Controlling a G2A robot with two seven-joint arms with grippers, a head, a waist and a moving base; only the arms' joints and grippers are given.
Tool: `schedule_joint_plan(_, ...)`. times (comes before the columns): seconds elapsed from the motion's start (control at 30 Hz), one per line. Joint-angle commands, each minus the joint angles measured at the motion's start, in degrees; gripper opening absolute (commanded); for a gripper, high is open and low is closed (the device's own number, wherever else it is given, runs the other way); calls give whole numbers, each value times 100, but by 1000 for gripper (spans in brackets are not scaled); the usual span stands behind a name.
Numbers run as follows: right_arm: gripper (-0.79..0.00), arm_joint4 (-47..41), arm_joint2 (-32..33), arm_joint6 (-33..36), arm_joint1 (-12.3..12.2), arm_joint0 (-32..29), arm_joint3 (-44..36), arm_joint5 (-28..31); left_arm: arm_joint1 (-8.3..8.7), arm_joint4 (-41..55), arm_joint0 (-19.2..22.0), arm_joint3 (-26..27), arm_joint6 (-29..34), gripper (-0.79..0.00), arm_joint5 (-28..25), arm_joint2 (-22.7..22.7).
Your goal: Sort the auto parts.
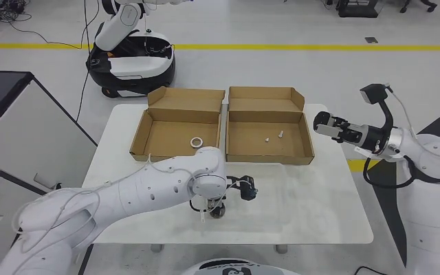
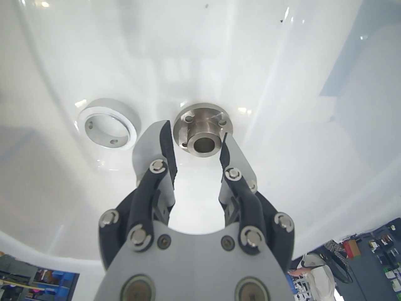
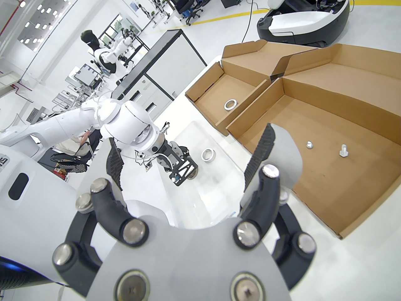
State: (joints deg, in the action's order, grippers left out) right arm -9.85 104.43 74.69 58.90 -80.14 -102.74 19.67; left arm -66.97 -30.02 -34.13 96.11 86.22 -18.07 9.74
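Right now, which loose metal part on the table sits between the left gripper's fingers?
The flanged hub, between the open left gripper; the plain ring lies outside.

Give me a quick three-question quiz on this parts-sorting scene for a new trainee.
1. True or false: the left gripper is shut on the flanged hub.
2. How many small fasteners lie in the right box? A one, B two, C four.
3. Fill in: the left box holds one silver ___.
Key: 1 false, its jaws stand open around the hub; 2 B; 3 ring.
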Motion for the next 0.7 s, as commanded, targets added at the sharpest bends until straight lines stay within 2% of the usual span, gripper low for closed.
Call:
schedule_joint_plan(0.0,0,-1,0,0,0,0,0,0,-30,-76,-14,-52,25,-486,26,0)
schedule_joint_plan(0.4,0,-1,0,0,0,0,0,0,-226,-149,88,-211,-24,-486,-23,0)
schedule_joint_plan(0.67,0,-1,0,0,0,0,0,0,-181,83,88,-349,-137,-474,-136,0)
